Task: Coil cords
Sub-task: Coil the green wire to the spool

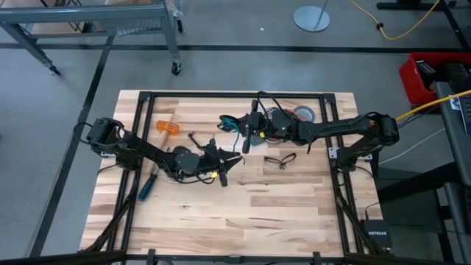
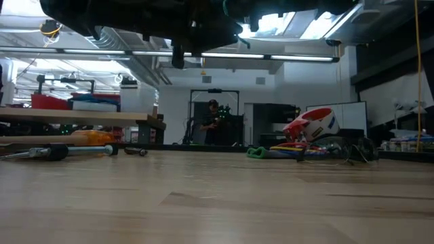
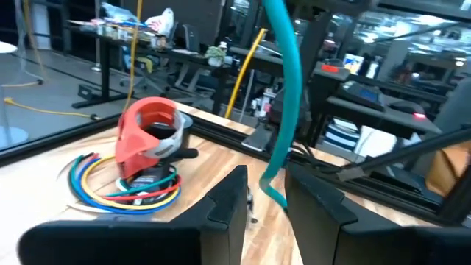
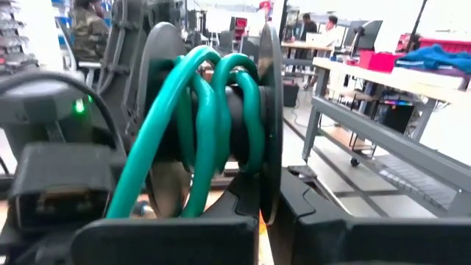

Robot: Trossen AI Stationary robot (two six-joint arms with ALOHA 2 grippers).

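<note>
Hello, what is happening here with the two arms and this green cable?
The robot is coiling a teal-green cord. The right gripper, shut, holds the rim of a black spool wound with it above the table's far side. The left gripper has the cord's free end hanging between its fingers. A thin black cord lies loose on the table.

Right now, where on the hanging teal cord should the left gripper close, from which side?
Likely the straight stretch of the teal cord above its bent tip. It hangs nearly upright before the open left gripper, so come level, straight ahead.
</note>
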